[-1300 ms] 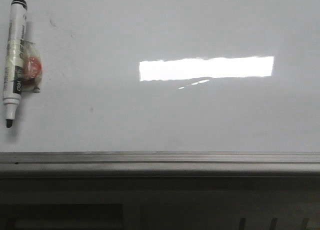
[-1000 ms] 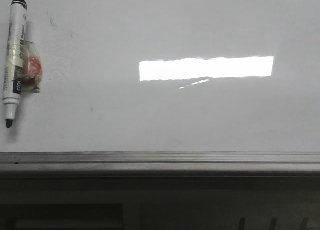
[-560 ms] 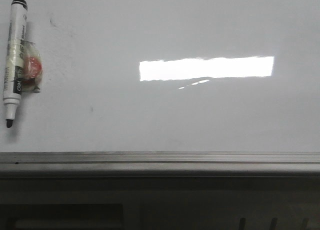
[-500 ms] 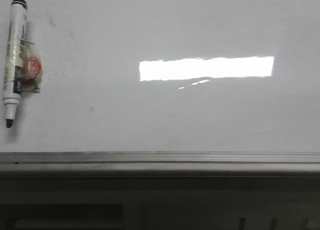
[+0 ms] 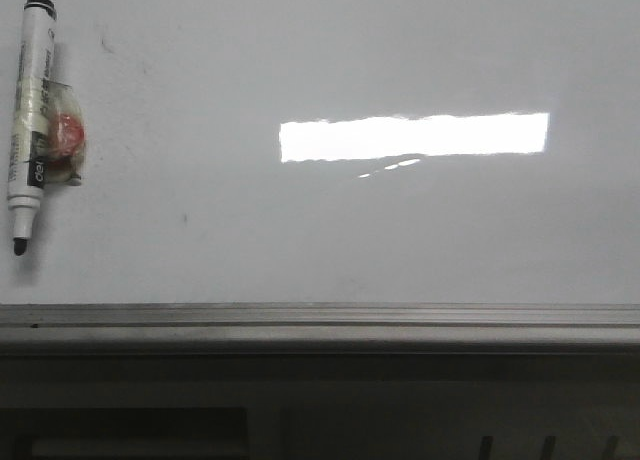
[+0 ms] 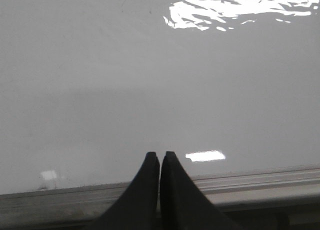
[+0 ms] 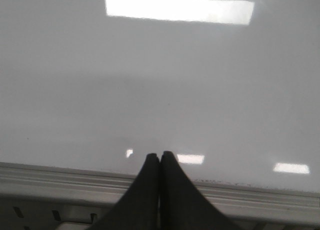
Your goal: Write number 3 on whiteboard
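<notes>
No 3 was drawn yet: the whiteboard (image 5: 400,240) lay blank, the marker (image 5: 28,120) untouched, well apart from both jaws, which were closed and empty.

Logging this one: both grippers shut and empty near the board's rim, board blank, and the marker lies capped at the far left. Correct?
Not quite: the marker is uncapped, its dark tip bare, as the front view shows. The rest stands: left gripper and right gripper are shut and empty near the rim, and the whiteboard carries no number yet.
</notes>
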Tool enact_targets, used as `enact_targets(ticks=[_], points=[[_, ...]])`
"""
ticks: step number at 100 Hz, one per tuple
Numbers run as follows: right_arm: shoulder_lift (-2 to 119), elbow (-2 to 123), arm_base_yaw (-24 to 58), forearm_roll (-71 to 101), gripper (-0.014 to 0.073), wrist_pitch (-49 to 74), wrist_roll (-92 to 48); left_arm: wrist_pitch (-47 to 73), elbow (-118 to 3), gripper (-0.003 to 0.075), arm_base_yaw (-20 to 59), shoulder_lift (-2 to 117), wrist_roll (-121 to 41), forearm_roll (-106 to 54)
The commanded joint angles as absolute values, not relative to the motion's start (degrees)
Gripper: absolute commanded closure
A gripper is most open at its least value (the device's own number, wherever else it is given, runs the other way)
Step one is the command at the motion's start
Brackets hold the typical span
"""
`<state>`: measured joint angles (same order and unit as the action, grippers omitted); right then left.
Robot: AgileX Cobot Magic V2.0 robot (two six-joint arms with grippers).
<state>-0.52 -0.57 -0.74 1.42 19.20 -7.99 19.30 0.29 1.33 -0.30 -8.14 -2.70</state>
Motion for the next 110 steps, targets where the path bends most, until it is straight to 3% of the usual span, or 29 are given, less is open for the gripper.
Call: enact_targets(ticks=[1,75,94,110], points=[[-1.5,-2.0,-1.1,-1.7,0.0658,18.1,-8.1,16.3,2.2,0.0741,1.2,-1.7,-7.7,-2.8],[-1.5,-2.0,-1.1,-6.4,0.0658,-9.1,-8.1,9.4,2.2,0.0741,1.2,-1.7,-7.8,1.5],[-1.4,-1.6,-1.1,-5.9,0.0658,-7.3,-8.1,5.1,2.2,0.0741,1.2,-1.7,-7.8,-0.9],[1.1,4.1,-1.1,2.5,0.0658,5.0,-8.1,4.2,1.2,0.0741,1.2,0.1,-7.7,-4.2]])
